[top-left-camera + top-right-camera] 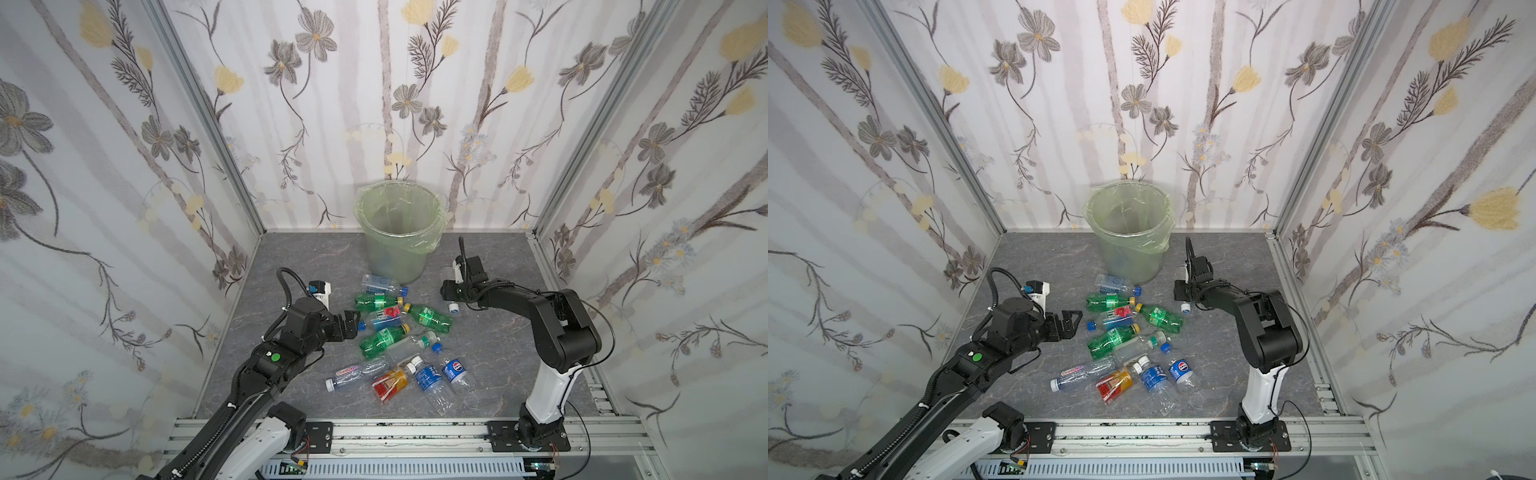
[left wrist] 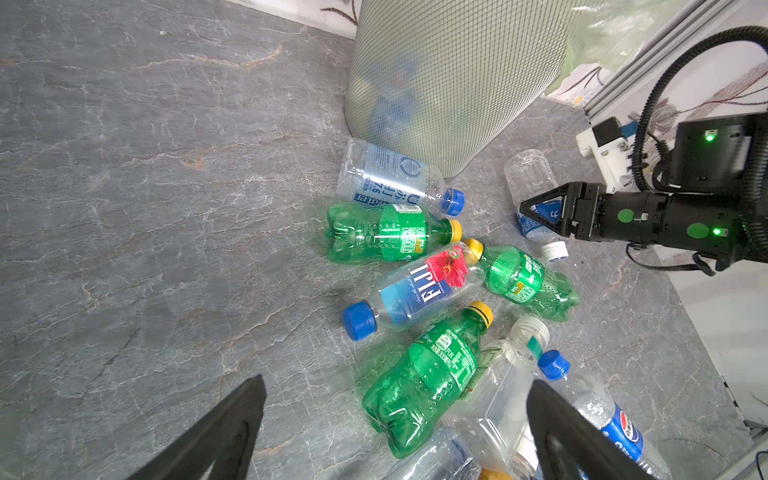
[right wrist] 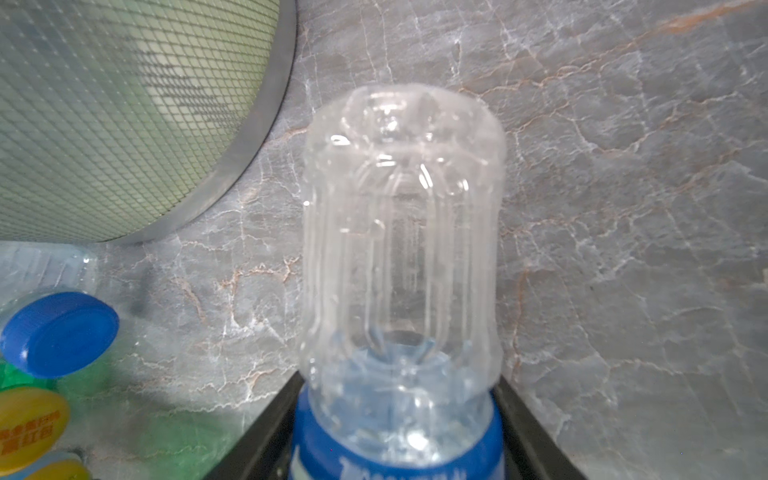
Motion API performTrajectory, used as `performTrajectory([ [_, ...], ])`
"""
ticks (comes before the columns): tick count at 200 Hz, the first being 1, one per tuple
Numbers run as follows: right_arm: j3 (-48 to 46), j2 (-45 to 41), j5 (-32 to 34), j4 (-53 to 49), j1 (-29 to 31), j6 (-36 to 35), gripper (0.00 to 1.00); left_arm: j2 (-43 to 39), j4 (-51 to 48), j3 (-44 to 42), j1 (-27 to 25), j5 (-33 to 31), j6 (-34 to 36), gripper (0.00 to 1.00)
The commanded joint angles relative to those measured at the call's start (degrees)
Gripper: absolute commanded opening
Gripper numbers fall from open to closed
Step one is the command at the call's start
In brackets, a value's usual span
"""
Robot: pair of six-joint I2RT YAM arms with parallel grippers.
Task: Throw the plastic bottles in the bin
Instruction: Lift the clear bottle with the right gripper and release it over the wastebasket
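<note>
Nearest me, the plastic bottles (image 1: 399,345) lie heaped on the table (image 1: 291,266), none lifted. The left claw (image 1: 1075,324) hangs wide open at the pile's left edge, holding nothing. Further back, the right claw (image 3: 397,415) has its jaws pressed on the blue label (image 3: 399,449) of a clear bottle (image 3: 401,232), lying just beside the bin (image 1: 395,257). Trouble I'd expect: thin, slick plastic gripped near the neck could crumple or twist loose going up. And that tall bin with its loose bag (image 1: 434,245) crowds the path. Clip the rim and it drops outside.

Pale-green bin (image 1: 395,257); green bottles (image 1: 376,302), yellow caps (image 2: 456,230); grey marbled tabletop (image 1: 498,374); floral walls (image 1: 374,83).
</note>
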Motion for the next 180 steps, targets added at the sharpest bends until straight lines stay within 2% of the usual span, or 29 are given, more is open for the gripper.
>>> performTrajectory([
  [1, -0.9, -2.4, 0.7, 2.3, -0.6, 0.4, 0.54, 0.2, 1.1, -0.2, 0.0, -0.5, 0.1, 1.0],
  [43, -4.6, -13.2, -5.3, 5.3, -2.7, 4.4, 0.53, 0.7, 1.1, -0.2, 0.0, -0.5, 0.1, 1.0],
  [66, -6.1, -22.7, -6.7, 6.8, -2.8, 4.8, 0.52, 1.0, 1.1, -0.4, 0.0, -0.6, 0.2, 1.0],
  [142, -17.9, -55.2, -10.7, 21.9, -2.2, 6.5, 0.5, 0.2, 1.4, -0.7, 0.0, -2.3, 0.6, 1.0],
  [180, -19.6, -62.6, -11.5, 23.1, 1.3, 7.0, 0.5, -1.3, 1.6, -1.1, 0.0, -3.5, 0.4, 1.0],
])
